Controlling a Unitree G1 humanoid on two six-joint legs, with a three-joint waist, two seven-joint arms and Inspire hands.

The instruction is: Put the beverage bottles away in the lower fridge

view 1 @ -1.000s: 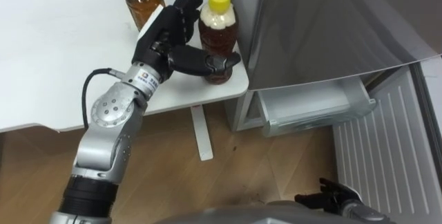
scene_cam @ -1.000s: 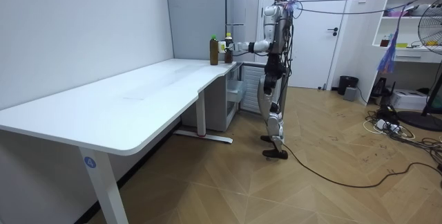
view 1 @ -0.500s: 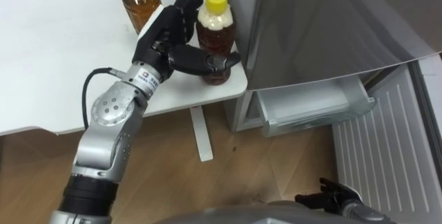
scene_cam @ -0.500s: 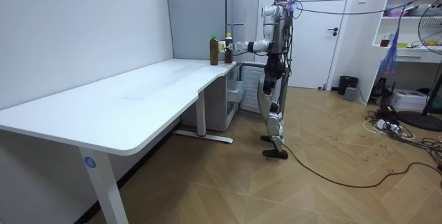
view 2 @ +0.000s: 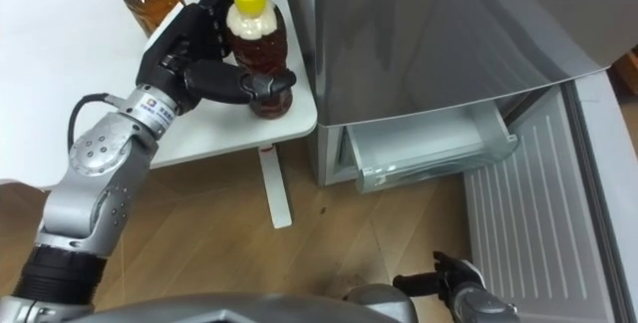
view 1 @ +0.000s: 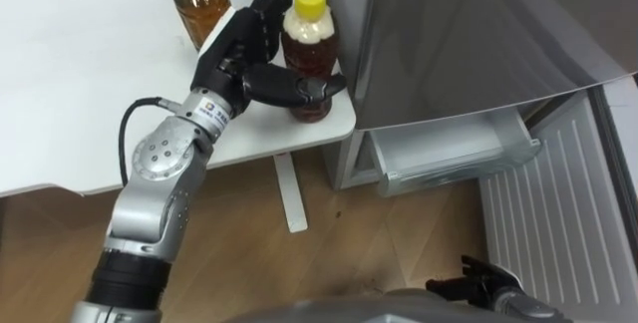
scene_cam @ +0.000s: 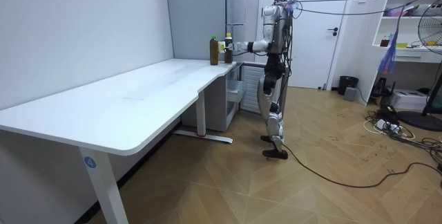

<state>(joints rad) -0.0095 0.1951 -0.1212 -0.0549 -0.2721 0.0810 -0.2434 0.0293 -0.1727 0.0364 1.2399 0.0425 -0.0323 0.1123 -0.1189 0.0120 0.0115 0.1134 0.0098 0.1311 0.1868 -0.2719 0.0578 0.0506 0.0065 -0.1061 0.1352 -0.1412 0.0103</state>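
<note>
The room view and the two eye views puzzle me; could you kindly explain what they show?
This is a two-legged humanoid robot with five-fingered hands. The room view comes from a camera standing across the room; the robot stands at the white table's far end, beside a grey fridge. The eye views look down from its head. On the table stand a green-capped bottle and a yellow-capped bottle. The left hand is open beside the yellow-capped bottle at the table's corner. The right hand hangs low. The fridge's lower drawer is open.
</note>
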